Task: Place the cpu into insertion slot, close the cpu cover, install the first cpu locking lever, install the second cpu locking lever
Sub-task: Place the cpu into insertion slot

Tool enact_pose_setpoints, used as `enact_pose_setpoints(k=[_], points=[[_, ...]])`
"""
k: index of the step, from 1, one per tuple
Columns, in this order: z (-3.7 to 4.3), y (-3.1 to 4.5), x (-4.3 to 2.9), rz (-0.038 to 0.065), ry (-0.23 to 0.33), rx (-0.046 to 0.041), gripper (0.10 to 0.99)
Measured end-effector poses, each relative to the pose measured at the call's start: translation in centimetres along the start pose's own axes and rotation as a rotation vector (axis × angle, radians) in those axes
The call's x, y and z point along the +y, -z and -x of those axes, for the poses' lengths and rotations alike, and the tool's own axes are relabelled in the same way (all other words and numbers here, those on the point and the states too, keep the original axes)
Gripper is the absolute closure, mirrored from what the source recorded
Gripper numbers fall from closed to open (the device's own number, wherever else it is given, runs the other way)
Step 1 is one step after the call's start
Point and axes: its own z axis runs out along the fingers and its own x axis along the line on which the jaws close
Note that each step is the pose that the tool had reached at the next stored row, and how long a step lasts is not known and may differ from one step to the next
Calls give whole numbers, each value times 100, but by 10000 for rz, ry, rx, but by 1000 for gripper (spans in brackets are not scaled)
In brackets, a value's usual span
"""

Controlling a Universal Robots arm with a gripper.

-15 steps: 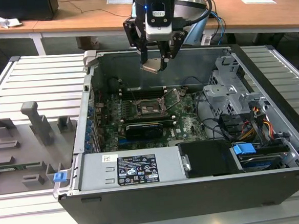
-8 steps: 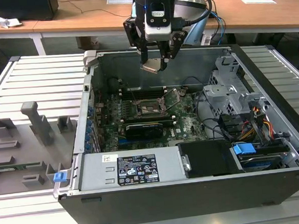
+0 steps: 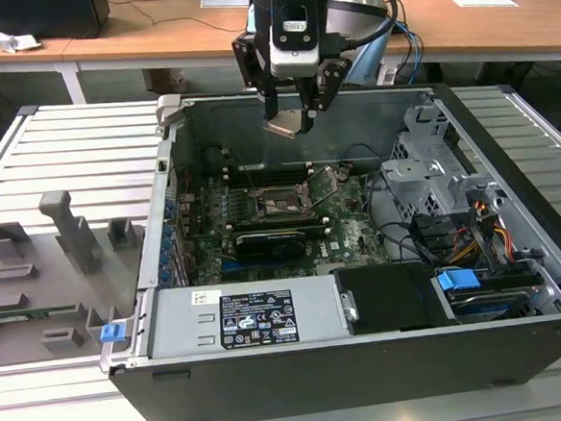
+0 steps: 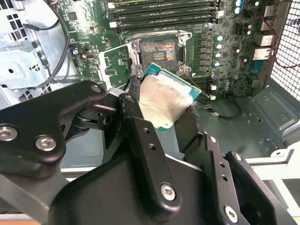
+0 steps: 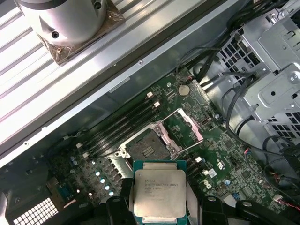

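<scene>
My gripper [image 3: 291,113] hangs above the open computer case, shut on the cpu [image 3: 287,126], a flat square chip with a pale silvery face and a green edge. In the second wrist view the cpu [image 4: 165,99] [image 5: 158,191] sits tilted between the black fingers [image 4: 136,110], clear of the board. Below it, amid green circuit board, lies the insertion slot [image 3: 282,203] [image 4: 159,51] [image 5: 144,150], a dark square socket with a metal rim and nothing in it. The cpu cover [image 5: 183,127] [image 4: 112,65] is swung open beside the socket.
A power supply with a white label [image 3: 254,318] lines the case's near side. A metal drive cage [image 3: 431,166] with cables fills the exterior view's right. Memory slots [image 4: 164,14] run beside the socket. A grey fixture tray [image 3: 44,275] lies outside the case.
</scene>
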Motion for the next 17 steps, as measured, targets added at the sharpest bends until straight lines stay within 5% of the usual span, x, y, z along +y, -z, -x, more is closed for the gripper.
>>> enact_pose_setpoints(k=[17], points=[[0,-5,0,6,-344,-31,549]])
